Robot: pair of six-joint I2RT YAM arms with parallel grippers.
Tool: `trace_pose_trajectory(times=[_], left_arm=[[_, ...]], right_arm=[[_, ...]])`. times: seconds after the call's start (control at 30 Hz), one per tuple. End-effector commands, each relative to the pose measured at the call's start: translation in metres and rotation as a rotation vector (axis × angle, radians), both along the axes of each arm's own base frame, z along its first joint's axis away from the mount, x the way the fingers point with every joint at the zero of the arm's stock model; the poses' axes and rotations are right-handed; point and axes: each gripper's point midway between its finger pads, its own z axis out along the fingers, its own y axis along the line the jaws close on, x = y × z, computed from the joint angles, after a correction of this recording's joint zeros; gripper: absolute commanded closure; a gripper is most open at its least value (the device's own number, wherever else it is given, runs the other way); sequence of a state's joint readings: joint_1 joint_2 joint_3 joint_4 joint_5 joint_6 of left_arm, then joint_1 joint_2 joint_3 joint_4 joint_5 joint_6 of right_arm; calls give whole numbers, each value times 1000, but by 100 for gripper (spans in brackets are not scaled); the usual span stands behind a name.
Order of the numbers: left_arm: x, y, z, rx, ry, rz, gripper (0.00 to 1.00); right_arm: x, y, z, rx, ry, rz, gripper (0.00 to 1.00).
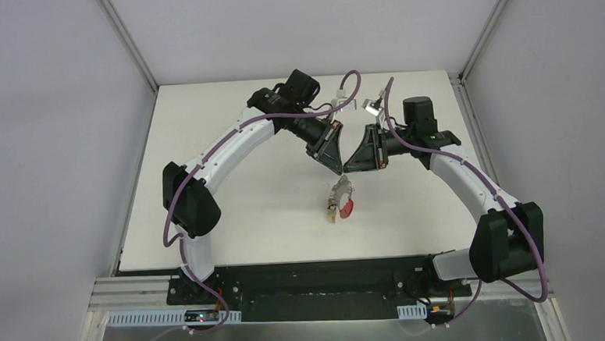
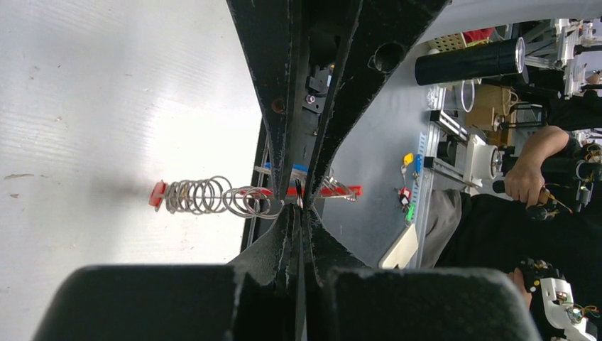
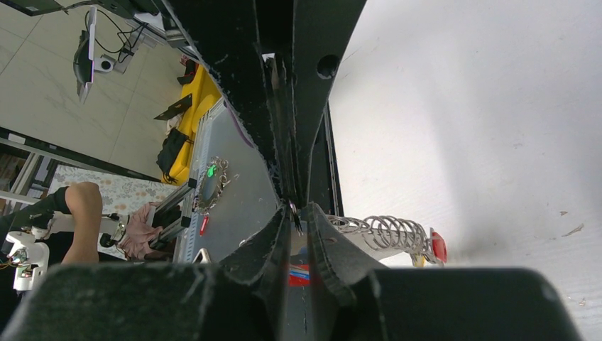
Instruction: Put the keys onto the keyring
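The keyring (image 1: 340, 196) hangs in the air above the white table, a coil of wire rings with a red end (image 1: 348, 208) and small keys (image 1: 331, 212) on it. Both grippers meet tip to tip just above it. My left gripper (image 1: 337, 167) is shut on a thin key (image 2: 299, 199), seen edge-on at its fingertips. My right gripper (image 1: 349, 166) faces it, jaws open by a narrow gap with that key's (image 3: 292, 215) tip between them. The keyring's coil (image 2: 206, 196) shows behind the left fingers and again beyond the right fingers, coil (image 3: 387, 232) with a yellow key head (image 3: 417, 260) below.
The table (image 1: 247, 220) is walled by grey panels on three sides. The arms' black base rail (image 1: 313, 283) runs along the near edge. People and lab gear show past the table edge in both wrist views.
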State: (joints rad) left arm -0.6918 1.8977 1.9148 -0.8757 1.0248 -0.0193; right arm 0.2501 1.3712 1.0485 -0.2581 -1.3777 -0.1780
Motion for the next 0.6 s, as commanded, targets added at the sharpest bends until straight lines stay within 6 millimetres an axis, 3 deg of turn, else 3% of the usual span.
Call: trace_pose_trajectory(times=[0.0,0.1,0.2,0.33,0.47,0.57], left_arm=[[-6,5,32,-85,-13,-9,100],[-5,5,32,-88,-14,-8,100],[-4,6,32,-88,-11,-4,100],[4,8,36,-113,-22,26,100],[23,7,53,-193,-23,112,81],[43,6,67,-272,9,195,71]], right_arm=[[-6,-2,8,35,-62,27,84],[-6,-2,8,37,-62,28,87],[-6,-2,10,40,-61,31,100],[1,-2,20,43,-73,20,100],[20,3,33,34,-68,-47,100],[35,5,44,31,-10,-114,100]])
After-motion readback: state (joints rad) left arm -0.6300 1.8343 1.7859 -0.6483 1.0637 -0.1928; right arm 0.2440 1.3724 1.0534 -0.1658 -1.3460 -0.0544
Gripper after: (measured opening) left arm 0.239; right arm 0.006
